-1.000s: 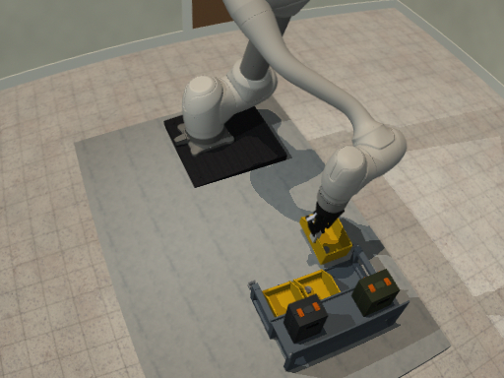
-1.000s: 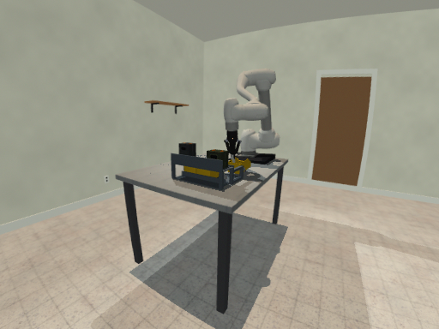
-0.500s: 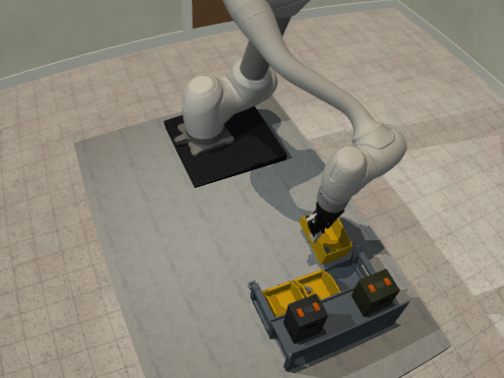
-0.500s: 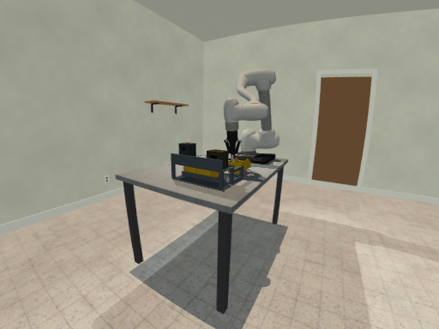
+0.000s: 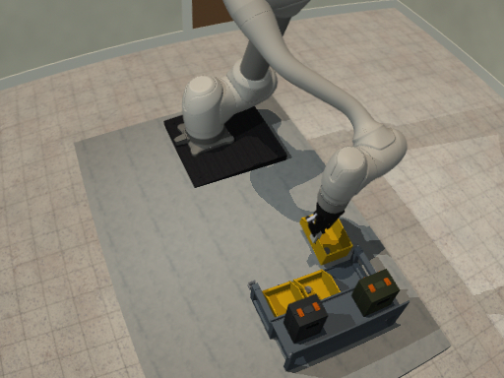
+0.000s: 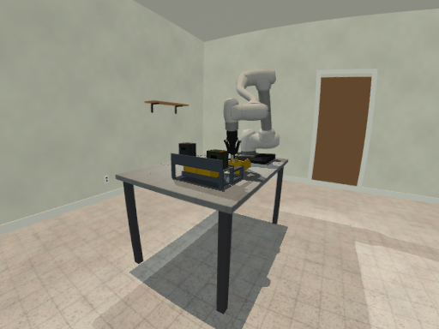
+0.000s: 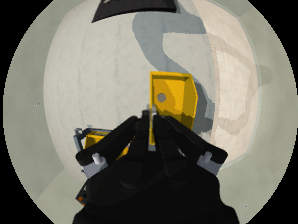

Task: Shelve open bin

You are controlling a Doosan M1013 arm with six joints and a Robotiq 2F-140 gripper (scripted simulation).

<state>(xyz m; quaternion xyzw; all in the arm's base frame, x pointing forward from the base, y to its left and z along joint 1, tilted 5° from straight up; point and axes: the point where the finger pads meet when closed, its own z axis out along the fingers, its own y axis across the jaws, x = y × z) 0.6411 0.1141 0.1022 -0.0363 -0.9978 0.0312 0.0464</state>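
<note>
I have one grey counter (image 5: 148, 221), and on it one pale six-joint arm (image 5: 295, 74) bolted to a black base plate (image 5: 266, 157) in the upper middle of the top view. One dark grey metal shelf (image 5: 340, 307) sits in the lower right. I count three yellow open-fronted plastic bins. Two stand side by side in the shelf's left half (image 5: 278, 297) (image 5: 317, 283). The third, the task's yellow bin (image 5: 335, 246), is outside the shelf, just above and left of the free place at the right end of the row. Two dark boxes with orange marks sit on the shelf's top board, one black (image 5: 305, 320) and one dark green (image 5: 375, 291). The black tool (image 5: 315, 225) has its fingers drawn nearly together. In the wrist view they pinch a thin yellow wall about midway along the bin's long left side, so I judge it clamped on the bin. The bin's length runs toward the lower right, pointing roughly at the gap. As I read it, the coming move is a push along that axis, over the front lip. I cannot tell whether the bin is clear of the counter.
</note>
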